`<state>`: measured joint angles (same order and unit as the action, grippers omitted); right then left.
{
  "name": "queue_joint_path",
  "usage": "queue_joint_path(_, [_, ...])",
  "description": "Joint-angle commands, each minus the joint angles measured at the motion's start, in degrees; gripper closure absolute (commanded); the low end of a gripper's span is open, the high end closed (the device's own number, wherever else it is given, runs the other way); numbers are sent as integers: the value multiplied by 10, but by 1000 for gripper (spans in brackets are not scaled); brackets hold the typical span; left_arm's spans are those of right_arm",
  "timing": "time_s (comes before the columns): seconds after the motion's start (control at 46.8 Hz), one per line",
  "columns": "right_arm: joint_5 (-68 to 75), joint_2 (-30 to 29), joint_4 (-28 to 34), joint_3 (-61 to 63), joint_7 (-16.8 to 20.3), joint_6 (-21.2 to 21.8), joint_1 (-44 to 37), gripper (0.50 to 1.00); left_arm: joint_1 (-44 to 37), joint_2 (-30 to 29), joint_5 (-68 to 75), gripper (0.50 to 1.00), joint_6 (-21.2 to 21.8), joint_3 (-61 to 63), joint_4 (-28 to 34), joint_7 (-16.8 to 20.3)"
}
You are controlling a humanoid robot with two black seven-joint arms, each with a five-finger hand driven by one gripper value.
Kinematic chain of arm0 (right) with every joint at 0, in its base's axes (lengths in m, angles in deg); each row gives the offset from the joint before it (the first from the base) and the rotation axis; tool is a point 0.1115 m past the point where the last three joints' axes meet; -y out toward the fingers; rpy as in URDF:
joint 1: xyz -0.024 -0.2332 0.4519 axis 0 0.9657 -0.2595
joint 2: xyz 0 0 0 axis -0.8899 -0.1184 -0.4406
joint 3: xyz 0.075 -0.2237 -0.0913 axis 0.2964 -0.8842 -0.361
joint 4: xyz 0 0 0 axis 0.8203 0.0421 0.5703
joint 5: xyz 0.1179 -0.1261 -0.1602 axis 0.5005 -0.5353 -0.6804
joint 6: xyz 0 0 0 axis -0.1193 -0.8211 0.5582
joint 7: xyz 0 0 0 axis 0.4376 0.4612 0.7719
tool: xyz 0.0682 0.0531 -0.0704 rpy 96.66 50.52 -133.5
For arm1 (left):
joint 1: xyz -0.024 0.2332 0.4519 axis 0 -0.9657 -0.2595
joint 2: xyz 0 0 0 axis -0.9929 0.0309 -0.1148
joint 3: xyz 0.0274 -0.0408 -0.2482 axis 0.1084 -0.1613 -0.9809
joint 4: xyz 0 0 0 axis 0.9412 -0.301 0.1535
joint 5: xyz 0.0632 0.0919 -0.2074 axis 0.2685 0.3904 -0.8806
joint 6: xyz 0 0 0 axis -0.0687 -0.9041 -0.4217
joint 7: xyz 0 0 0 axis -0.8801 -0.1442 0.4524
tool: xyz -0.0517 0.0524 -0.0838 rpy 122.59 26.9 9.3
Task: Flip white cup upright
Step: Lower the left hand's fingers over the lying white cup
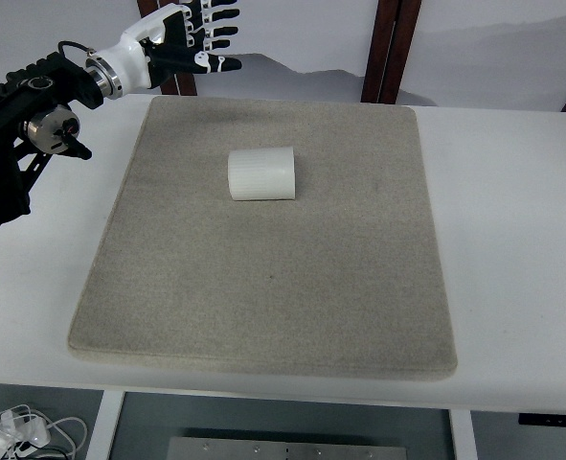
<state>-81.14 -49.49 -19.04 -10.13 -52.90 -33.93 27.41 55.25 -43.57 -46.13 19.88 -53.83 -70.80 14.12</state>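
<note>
A white ribbed cup (261,173) lies on its side on a grey felt mat (263,287), in the mat's far middle part. My left hand (198,36) is raised at the top left, beyond the mat's far left corner and well apart from the cup. Its fingers are spread and hold nothing. The left arm (33,115) comes in from the left edge. The right arm is out of view.
The mat lies on a white table (512,240). Dark wooden posts (390,48) stand behind the table's far edge. White cables (19,431) lie on the floor at the bottom left.
</note>
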Motion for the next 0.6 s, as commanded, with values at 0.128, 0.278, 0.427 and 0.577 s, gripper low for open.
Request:
queue_joint_path(0.128, [-1, 0, 0, 0, 0, 0, 0, 548, 26, -32, 135, 506, 3, 61, -57, 3])
queue_joint_path(0.278, [0, 0, 0, 0, 0, 0, 0, 548, 37, -42, 215, 506, 7, 90, -93, 3])
queue_joint_path(0.427, [0, 0, 0, 0, 0, 0, 0, 548, 59, -42, 276, 506, 8, 143, -105, -4])
queue_joint_path(0.577, [0, 0, 0, 0, 1, 0, 0, 548, 78, -39, 278, 504, 17, 182, -106, -25])
